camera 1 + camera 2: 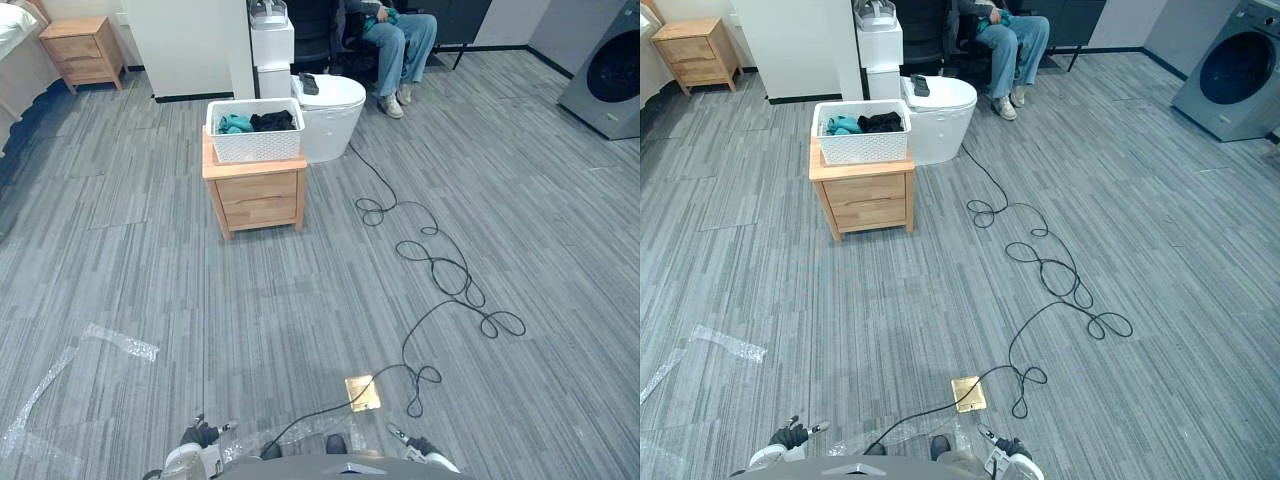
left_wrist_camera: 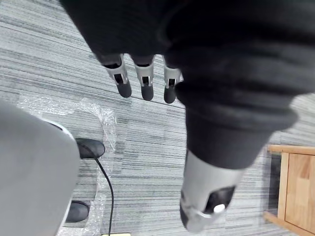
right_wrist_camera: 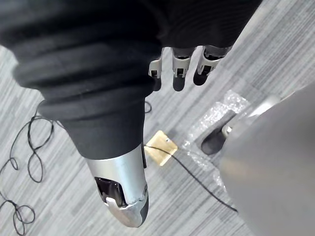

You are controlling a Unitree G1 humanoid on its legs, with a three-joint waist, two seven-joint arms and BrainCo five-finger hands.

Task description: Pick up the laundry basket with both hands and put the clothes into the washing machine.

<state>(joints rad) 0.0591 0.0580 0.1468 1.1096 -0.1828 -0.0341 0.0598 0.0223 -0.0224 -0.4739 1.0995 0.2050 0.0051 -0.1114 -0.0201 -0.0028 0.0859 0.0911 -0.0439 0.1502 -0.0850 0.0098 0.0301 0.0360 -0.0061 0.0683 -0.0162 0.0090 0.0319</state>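
Observation:
A white laundry basket point(image 1: 256, 132) holding teal and black clothes point(image 1: 260, 122) sits on a small wooden nightstand point(image 1: 256, 195) a few steps ahead, left of centre. The grey washing machine point(image 1: 1230, 68) with a round dark door stands at the far right. My left hand point(image 2: 142, 81) hangs low by my side, fingers straight and holding nothing. My right hand point(image 3: 179, 71) hangs likewise on the other side, fingers relaxed over the floor. Both hands peek in at the bottom edge of the eye views, the left hand point(image 1: 200, 440) and the right hand point(image 1: 420, 450).
A white toilet point(image 1: 330, 115) stands just right of the nightstand. A person point(image 1: 395, 40) sits behind it. A second wooden nightstand point(image 1: 82, 50) is at the far left. A black cable point(image 1: 440, 270) snakes over the grey floor. A brass floor plate point(image 1: 362, 392) and clear plastic wrap point(image 1: 120, 342) lie near me.

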